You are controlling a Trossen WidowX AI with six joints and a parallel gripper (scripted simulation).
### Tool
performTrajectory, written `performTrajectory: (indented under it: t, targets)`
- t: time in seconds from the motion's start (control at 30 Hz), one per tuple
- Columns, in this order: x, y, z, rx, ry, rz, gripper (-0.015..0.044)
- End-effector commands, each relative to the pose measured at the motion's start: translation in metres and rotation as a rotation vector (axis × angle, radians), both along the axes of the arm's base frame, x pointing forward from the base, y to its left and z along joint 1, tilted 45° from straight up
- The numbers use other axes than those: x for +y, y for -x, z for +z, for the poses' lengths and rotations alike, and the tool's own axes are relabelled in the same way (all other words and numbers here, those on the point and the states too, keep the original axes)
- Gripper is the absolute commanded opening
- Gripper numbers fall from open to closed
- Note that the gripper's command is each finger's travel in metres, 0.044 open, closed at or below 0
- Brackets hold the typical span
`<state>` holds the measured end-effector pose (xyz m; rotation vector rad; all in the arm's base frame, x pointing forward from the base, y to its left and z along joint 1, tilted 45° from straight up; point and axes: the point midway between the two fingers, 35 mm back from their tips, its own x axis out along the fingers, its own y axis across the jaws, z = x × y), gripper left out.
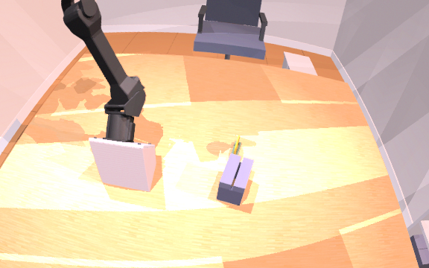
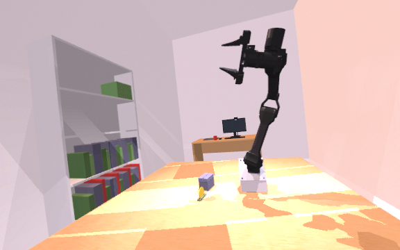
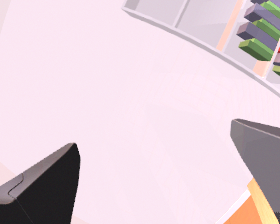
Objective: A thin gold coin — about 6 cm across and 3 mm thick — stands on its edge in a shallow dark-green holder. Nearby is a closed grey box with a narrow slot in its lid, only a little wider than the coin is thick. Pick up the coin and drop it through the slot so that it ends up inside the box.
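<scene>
Raised high on the black arm point(image 2: 271, 101), the hand point(image 2: 228, 57) stands released, its two fingers spread wide on nothing and pointing toward the bookshelf point(image 2: 92, 139). Below lies an orange-and-cream patterned table point(image 2: 290, 215) in a pale-walled room, with a desk and monitor point(image 2: 234, 126) behind the arm's white base point(image 2: 253, 180). Left of that base sits the grey slotted box point(image 1: 234, 179). Just beside the box, the gold coin point(image 2: 201, 192) stands on edge in its holder point(image 2: 201, 198), far below the hand, with nothing between them.
</scene>
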<state>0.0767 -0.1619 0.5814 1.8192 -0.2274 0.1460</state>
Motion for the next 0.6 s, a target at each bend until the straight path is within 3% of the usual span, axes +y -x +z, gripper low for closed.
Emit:
performTrajectory:
  t: [0.0, 0.27, 0.57]
  targets:
    - [0.003, 0.000, 0.001, 0.001, 0.018, -0.001, 0.0374]
    - [0.123, -0.038, -0.001, 0.074, 0.733, -0.013, 0.0164]
    - [0.238, -0.125, -0.077, 0.212, 1.612, 0.161, 0.0161]
